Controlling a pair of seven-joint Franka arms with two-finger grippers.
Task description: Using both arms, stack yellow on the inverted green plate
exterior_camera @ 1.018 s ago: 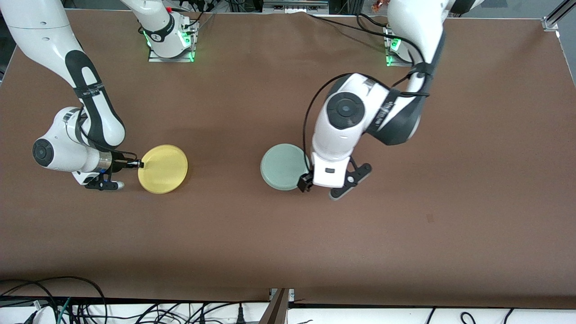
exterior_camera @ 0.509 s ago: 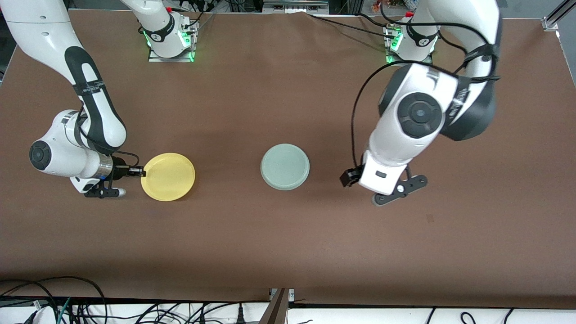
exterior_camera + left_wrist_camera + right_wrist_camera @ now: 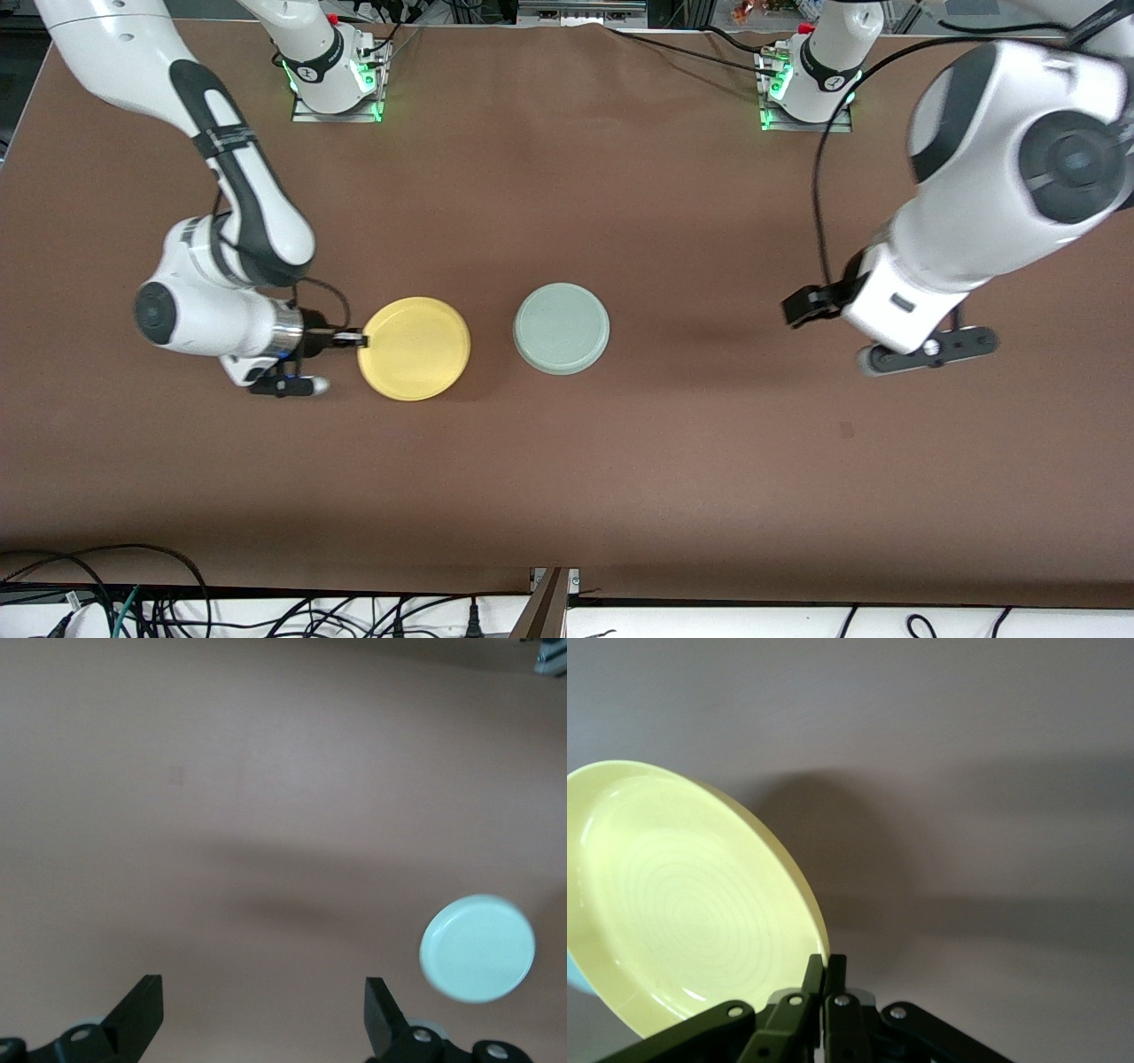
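Legible text, labels, brands, numbers, signs: none. The band on the right arm carries small print, too small to read. The yellow plate, green plate and brown table bear no readable marking.

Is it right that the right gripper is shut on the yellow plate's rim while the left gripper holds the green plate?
Not quite. The left gripper holds nothing: the left wrist view shows it open above bare table, apart from the green plate. The right gripper is indeed shut on the yellow plate at its rim.
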